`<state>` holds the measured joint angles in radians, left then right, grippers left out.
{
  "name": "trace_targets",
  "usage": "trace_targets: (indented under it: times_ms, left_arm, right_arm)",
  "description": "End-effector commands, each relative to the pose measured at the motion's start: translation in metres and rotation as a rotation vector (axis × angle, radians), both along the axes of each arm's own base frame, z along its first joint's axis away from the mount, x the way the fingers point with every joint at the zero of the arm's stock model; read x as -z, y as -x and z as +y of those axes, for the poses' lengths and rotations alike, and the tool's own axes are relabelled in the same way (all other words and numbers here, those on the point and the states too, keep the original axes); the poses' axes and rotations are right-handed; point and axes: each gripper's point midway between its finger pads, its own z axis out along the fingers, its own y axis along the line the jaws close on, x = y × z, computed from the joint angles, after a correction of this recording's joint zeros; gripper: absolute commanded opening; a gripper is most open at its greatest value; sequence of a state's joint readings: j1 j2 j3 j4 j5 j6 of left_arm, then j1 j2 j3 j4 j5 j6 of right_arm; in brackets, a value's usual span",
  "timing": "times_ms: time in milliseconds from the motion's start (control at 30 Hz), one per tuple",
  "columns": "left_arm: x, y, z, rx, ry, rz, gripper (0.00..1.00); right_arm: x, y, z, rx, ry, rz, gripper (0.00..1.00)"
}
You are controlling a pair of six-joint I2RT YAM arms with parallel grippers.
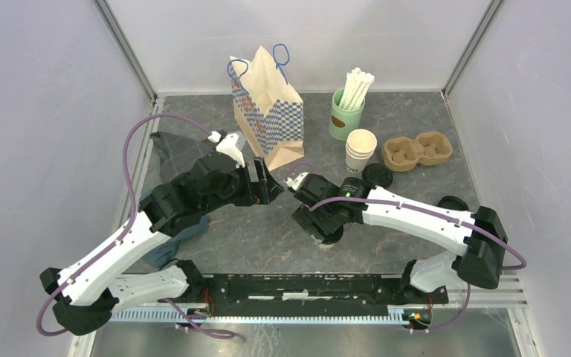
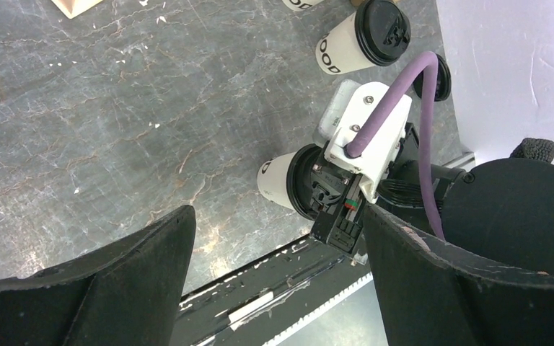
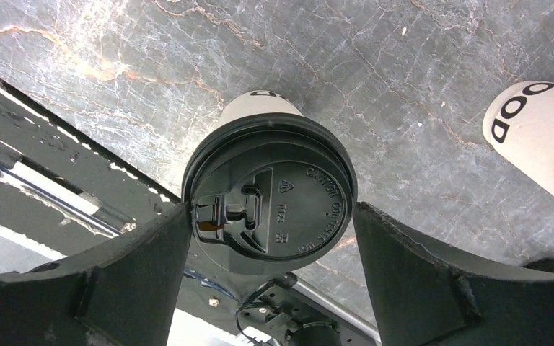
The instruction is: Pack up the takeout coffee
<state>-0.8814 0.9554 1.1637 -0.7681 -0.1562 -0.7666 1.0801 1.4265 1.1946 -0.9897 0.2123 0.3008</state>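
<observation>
White paper cup with round black plastic lid (image 3: 270,191) is standing by the black front rail (image 1: 305,286), the right gripper (image 3: 270,210) straddling it, jaws wide, contact unclear, the left gripper (image 1: 266,184) gaping empty; grasping seems underway, calling next for a gentle squeeze and lift.

arms (image 1: 111,253): white shells, black joints | cables (image 1: 127,160): purple | tool fingers (image 3: 433,288): black, wedge-shaped

Top camera looks down from behind; close wrist cameras share one lidded cup (image 3: 270,191).
</observation>
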Motion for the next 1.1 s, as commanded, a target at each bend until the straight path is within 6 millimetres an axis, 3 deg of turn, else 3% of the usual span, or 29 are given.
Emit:
trace_targets:
  times_ms: [0,233,333,700,933,1067]
  left_arm:
    - [-0.007,-0.004,0.001,-0.027,0.014,-0.014,0.92]
    - [-0.009,-0.005,-0.002,-0.012,0.006,-0.017,0.92]
    - [-0.009,-0.006,-0.002,-0.007,-0.001,-0.019,0.92]
    - [-0.011,-0.007,-0.007,0.017,-0.014,-0.023,0.93]
    - [-0.017,-0.008,-0.006,0.025,-0.028,-0.034,0.93]
    - [-0.021,-0.009,-0.007,0.028,-0.029,-0.043,0.93]
  right_arm:
    - [0.005,-0.007,-0.003,0.052,0.007,-0.035,0.87]
    - [0.011,-0.011,-0.019,0.111,0.017,-0.030,0.80]
    - [0.012,-0.014,-0.035,0.158,0.039,-0.047,0.80]
    - [0.022,-0.039,-0.146,0.476,0.141,-0.134,0.80]
    - [0.021,-0.036,-0.174,0.579,0.145,-0.149,0.82]
    - [0.015,-0.039,-0.177,0.599,0.132,-0.160,0.83]
